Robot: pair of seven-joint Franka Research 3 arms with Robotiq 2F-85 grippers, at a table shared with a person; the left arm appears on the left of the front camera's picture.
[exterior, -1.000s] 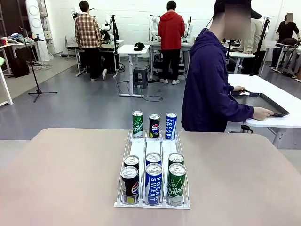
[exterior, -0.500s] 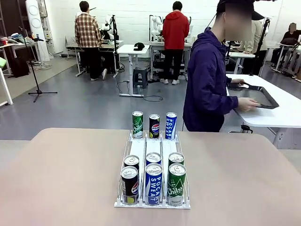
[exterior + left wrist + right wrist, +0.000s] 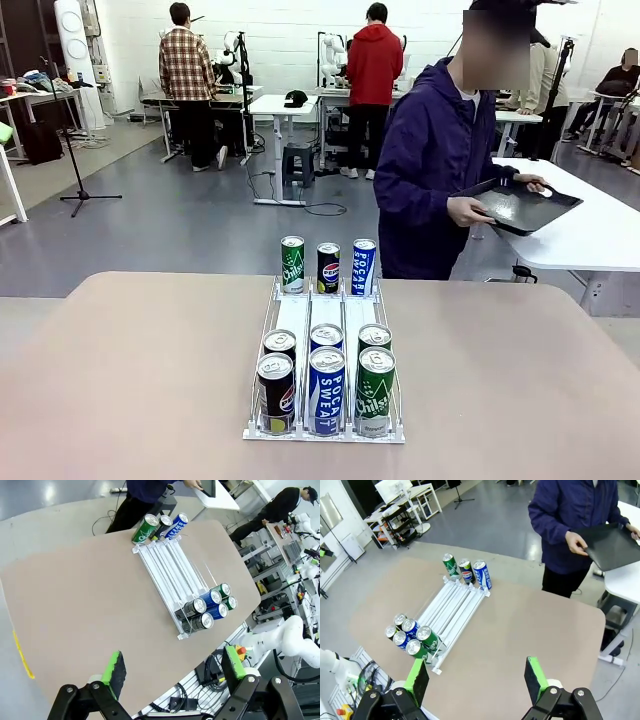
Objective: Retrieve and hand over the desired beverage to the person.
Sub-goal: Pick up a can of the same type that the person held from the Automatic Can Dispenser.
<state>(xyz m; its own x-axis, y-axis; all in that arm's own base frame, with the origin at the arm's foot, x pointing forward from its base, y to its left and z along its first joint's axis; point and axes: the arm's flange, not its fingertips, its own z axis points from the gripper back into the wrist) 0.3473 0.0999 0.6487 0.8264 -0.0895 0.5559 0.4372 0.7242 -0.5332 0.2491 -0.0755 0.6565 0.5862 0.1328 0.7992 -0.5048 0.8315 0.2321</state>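
- In the front view, a clear three-lane rack (image 3: 300,315) lay on the tan table (image 3: 130,370).
- At the rack's near end stood a front Pepsi can (image 3: 275,393), a front Pocari Sweat can (image 3: 326,390) and a front green can (image 3: 375,391), with one more can close behind each.
- At the rack's far end stood a far green can (image 3: 292,265), a far Pepsi can (image 3: 328,268) and a far Pocari Sweat can (image 3: 364,267), side by side and upright. Which drink was wanted could not be told.
- The person (image 3: 430,170) stood beyond the rack's far end, off to its right side. One hand (image 3: 468,211) clasped the nearer edge of a dark tray (image 3: 515,205), and the other hand (image 3: 530,183) lay on the tray's farther edge. The tray was tilted, just above a white side table (image 3: 600,235).
- In the left wrist view, the left gripper (image 3: 174,664) hung high over the table's edge, well apart from the rack. Its green pads (image 3: 114,666) were spread wide, with nothing between them.
- In the right wrist view, the right gripper (image 3: 477,674) hung high above the table, well apart from the rack. Its fingers were released and grasped nothing. The person stood past the rack's far end, with the tray in both hands.
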